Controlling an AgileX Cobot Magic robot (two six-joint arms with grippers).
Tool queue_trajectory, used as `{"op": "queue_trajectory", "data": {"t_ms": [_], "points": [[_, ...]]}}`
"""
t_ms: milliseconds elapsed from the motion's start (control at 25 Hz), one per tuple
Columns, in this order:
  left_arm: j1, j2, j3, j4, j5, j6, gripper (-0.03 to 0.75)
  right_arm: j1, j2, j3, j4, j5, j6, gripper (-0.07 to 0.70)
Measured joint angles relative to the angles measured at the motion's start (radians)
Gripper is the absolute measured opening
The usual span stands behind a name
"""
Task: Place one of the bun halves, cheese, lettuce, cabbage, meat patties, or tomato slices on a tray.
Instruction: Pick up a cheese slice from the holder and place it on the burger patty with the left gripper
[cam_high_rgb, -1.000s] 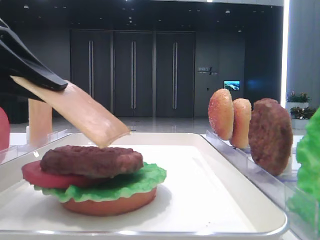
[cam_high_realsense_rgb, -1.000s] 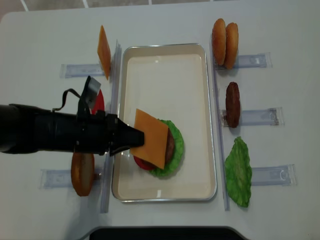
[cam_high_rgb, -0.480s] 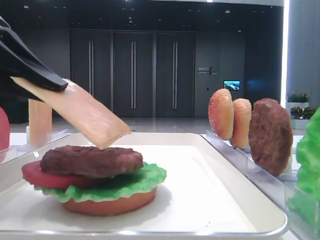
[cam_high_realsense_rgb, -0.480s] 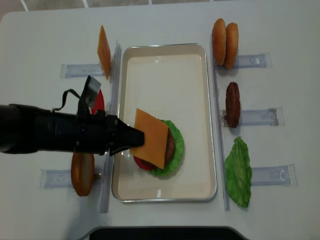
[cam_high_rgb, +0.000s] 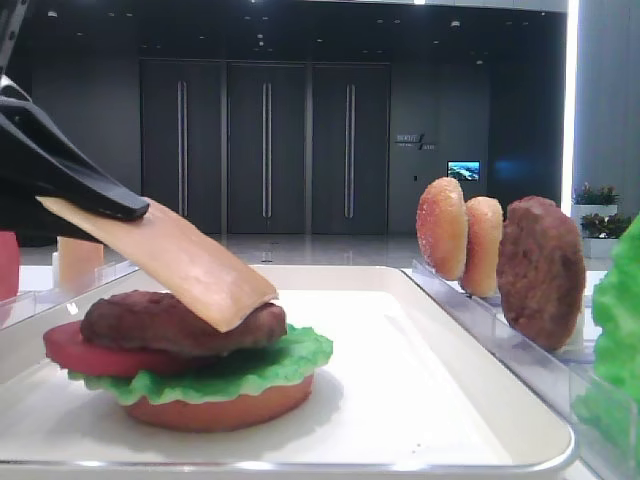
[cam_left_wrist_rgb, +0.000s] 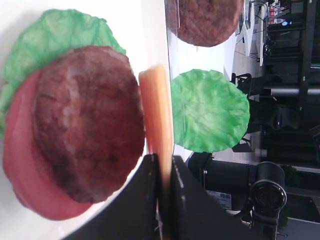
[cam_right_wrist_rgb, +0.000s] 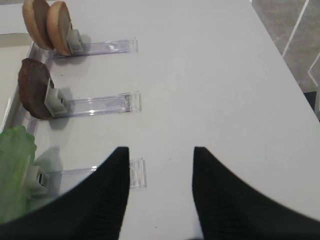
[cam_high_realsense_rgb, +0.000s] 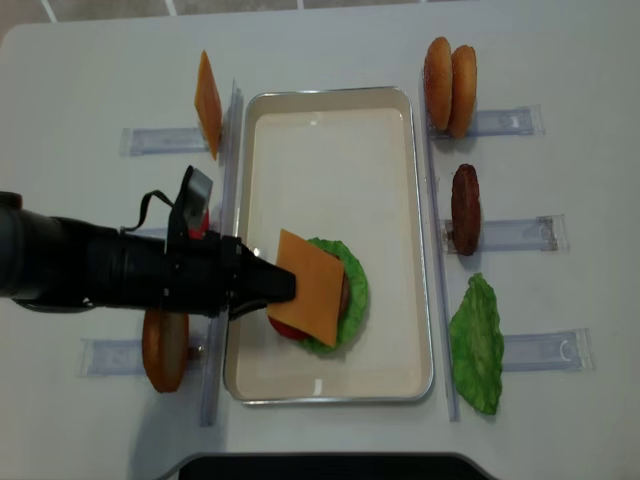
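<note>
Tray (cam_high_realsense_rgb: 330, 395): white, rectangular, lying at the middle of the white counter (cam_high_realsense_rgb: 560, 60). It is carrying one stack near its front left part: a bun base at the bottom, lettuce (cam_high_rgb: 285, 355) over it, a tomato slice (cam_high_rgb: 70, 350) sticking out to the left, and a meat patty (cam_high_rgb: 150, 322) on top.

Cheese (cam_high_realsense_rgb: 312, 295): a thin orange square, sitting tilted over the stack. Its lower edge is touching the patty or hanging just above it; the low view does not settle which.

Left pincer (cam_high_realsense_rgb: 285, 287): black, reaching in from the left side, its jaws clamping closed on the raised edge of the cheese.

Right pincer (cam_right_wrist_rgb: 160, 162): hovering over bare counter to the right of the tray, its jaws standing apart and gripping nothing.

Clear racks beside the tray:
- left side: a second cheese slice (cam_high_realsense_rgb: 207, 103) standing upright at the back, a bun half (cam_high_realsense_rgb: 165, 348) at the front;
- right side: two bun halves (cam_high_realsense_rgb: 449, 85) standing together at the back, a spare patty (cam_high_realsense_rgb: 465, 209) in the middle, a spare lettuce leaf (cam_high_realsense_rgb: 478, 343) at the front.
</note>
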Motion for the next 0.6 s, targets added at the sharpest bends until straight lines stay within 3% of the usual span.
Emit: {"op": "queue_trajectory", "data": {"t_ms": [440, 600], "points": [[0.0, 0.005, -0.001, -0.005, 0.006, 0.012, 0.034, 0.0, 0.0, 0.0, 0.0, 0.0, 0.0, 0.29], [0.0, 0.005, -0.001, -0.006, 0.007, 0.013, 0.151, 0.0, 0.0, 0.0, 0.0, 0.0, 0.0, 0.29]]}}
